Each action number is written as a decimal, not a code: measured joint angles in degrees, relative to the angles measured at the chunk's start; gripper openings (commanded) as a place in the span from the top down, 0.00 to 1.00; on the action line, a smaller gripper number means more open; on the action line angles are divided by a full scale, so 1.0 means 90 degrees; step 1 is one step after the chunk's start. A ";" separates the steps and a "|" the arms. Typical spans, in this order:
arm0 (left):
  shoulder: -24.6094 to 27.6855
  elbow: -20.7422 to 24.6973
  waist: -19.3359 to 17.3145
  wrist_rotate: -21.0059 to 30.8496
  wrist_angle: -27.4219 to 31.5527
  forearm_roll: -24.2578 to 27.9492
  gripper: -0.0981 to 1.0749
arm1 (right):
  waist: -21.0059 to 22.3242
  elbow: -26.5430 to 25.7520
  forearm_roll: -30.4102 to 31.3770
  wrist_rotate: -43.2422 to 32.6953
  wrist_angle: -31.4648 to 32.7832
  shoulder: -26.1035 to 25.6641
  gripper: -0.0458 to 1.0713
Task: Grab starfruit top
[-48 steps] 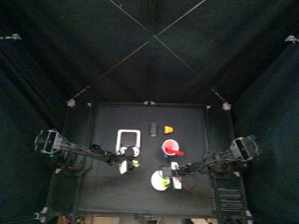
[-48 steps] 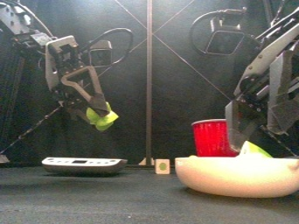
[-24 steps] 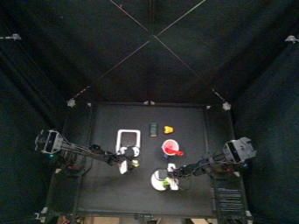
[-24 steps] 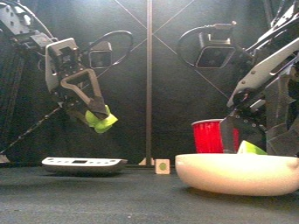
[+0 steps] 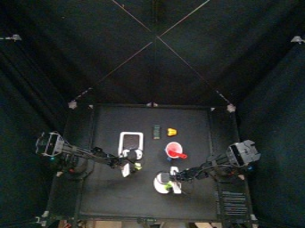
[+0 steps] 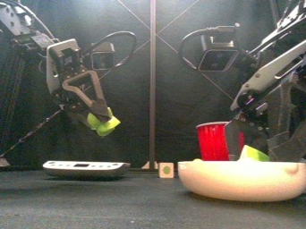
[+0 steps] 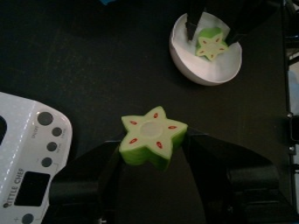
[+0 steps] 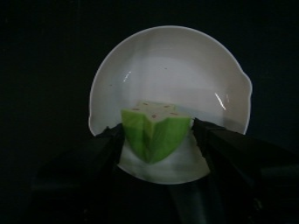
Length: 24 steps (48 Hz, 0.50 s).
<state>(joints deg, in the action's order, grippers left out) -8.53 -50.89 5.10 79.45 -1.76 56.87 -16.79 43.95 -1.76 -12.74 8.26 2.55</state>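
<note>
A white bowl (image 6: 239, 179) is sitting near the front of the black table (image 5: 149, 151). A green starfruit piece (image 8: 156, 128) is lying inside the bowl, with its star-shaped cut face turned up and toward the left claw. The right claw (image 8: 158, 144) is hanging just over the bowl, with its two jaws spread wide, one on each side of that piece. It looks as if they are not squeezing it, but the view is too dark to be sure.

The left claw (image 7: 146, 171) is hanging in the air beside the bowl and is clamping on a second starfruit piece (image 7: 152, 137), well above the table.

A red cup (image 6: 217, 141) is standing just behind the bowl. A white scale (image 6: 86, 167) is lying flat, well apart from the bowl, below the left claw. A small yellow piece (image 5: 174, 131) is lying farther back than the cup.
</note>
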 measured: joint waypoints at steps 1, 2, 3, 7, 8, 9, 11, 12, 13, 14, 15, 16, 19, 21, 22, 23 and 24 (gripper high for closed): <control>0.0000 0.0000 0.0000 0.0000 -0.0010 0.0000 0.45 | 0.0000 0.0000 -0.0010 0.0000 0.0000 0.0010 0.21; 0.0010 0.0000 0.0000 0.0000 0.0000 0.0000 0.45 | 0.0000 0.0000 0.0000 0.0000 0.0000 0.0010 0.22; 0.0000 0.0000 0.0000 0.0000 -0.0010 0.0000 0.45 | 0.0000 0.0000 0.0000 0.0000 0.0000 0.0000 0.24; 0.0000 0.0000 0.0000 0.0000 0.0000 0.0000 0.45 | 0.0010 -0.0010 -0.0010 0.0000 0.0010 0.0010 0.29; 0.0000 0.0000 0.0000 0.0000 -0.0010 0.0000 0.45 | 0.0000 -0.0010 -0.0010 0.0000 0.0010 0.0010 0.30; 0.0000 0.0000 -0.0010 0.0000 0.0000 0.0000 0.45 | 0.0010 -0.0020 0.0000 0.0000 0.0029 0.0010 0.31; 0.0000 0.0000 -0.0010 0.0000 0.0000 0.0000 0.45 | 0.0010 -0.0039 -0.0010 0.0000 0.0059 0.0010 0.32; 0.0000 0.0000 -0.0020 0.0000 0.0000 0.0000 0.45 | 0.0000 -0.0049 -0.0010 0.0000 0.0078 0.0010 0.32; 0.0000 0.0000 -0.0020 0.0000 -0.0010 0.0000 0.45 | 0.0010 -0.0059 -0.0010 0.0000 0.0088 0.0010 0.33; 0.0000 0.0000 -0.0020 0.0000 -0.0010 0.0010 0.45 | 0.0010 -0.0078 -0.0010 0.0000 0.0107 0.0010 0.33; 0.0000 0.0000 -0.0020 0.0000 0.0000 0.0010 0.45 | 0.0000 -0.0098 -0.0010 0.0000 0.0127 0.0010 0.33; 0.0000 0.0000 -0.0010 0.0000 -0.0010 0.0000 0.45 | 0.0010 -0.0117 -0.0020 0.0000 0.0146 0.0010 0.33; 0.0000 0.0000 -0.0020 0.0000 -0.0010 0.0000 0.45 | 0.0010 -0.0146 -0.0010 0.0000 0.0225 0.0000 0.33; 0.0000 0.0000 -0.0020 0.0000 0.0000 0.0000 0.45 | 0.0010 -0.0176 0.0000 0.0000 0.0273 -0.0029 0.33; 0.0000 0.0000 -0.0020 0.0000 -0.0010 0.0000 0.45 | 0.0000 -0.0176 -0.0010 0.0000 0.0293 -0.0059 0.33; 0.0000 0.0000 -0.0020 0.0000 -0.0010 0.0000 0.45 | 0.0000 -0.0186 -0.0010 0.0000 0.0303 -0.0107 0.33; 0.0000 0.0000 -0.0020 0.0000 -0.0010 0.0000 0.45 | 0.0010 -0.0186 -0.0010 0.0000 0.0312 -0.0146 0.33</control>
<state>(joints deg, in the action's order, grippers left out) -8.53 -50.89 4.92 79.45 -1.85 56.87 -16.70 42.28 -1.85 -12.74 11.07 1.23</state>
